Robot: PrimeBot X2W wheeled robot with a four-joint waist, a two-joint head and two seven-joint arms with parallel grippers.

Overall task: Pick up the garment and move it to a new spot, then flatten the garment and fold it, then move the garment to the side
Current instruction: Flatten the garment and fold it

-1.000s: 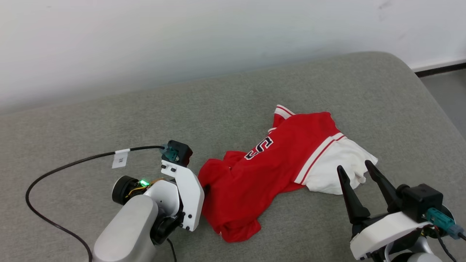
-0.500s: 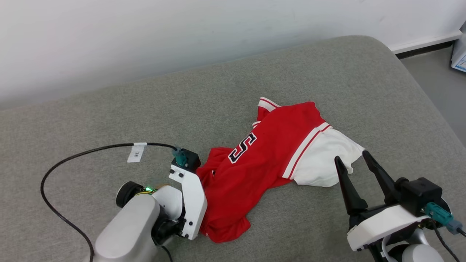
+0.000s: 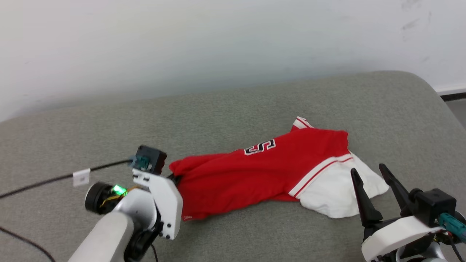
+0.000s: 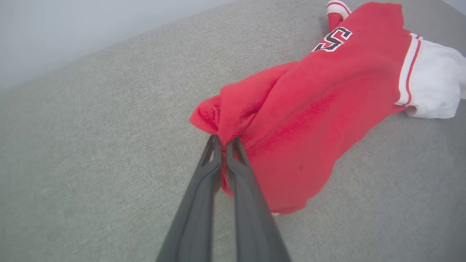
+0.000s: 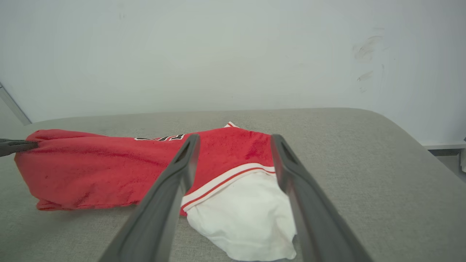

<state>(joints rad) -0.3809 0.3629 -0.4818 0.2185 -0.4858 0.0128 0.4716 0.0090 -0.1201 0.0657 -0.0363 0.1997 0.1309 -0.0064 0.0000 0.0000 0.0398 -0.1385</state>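
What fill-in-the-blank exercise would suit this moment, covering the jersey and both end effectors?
1. The left end effector is ____ on a bunched red fold of the garment.
2. The right end effector stands ____, with its two fingers well apart.
3. The garment's sleeve nearest the right end effector is ____ in colour.
4. The garment lies on a ____ padded surface.

Missing words: shut; open; white; grey.
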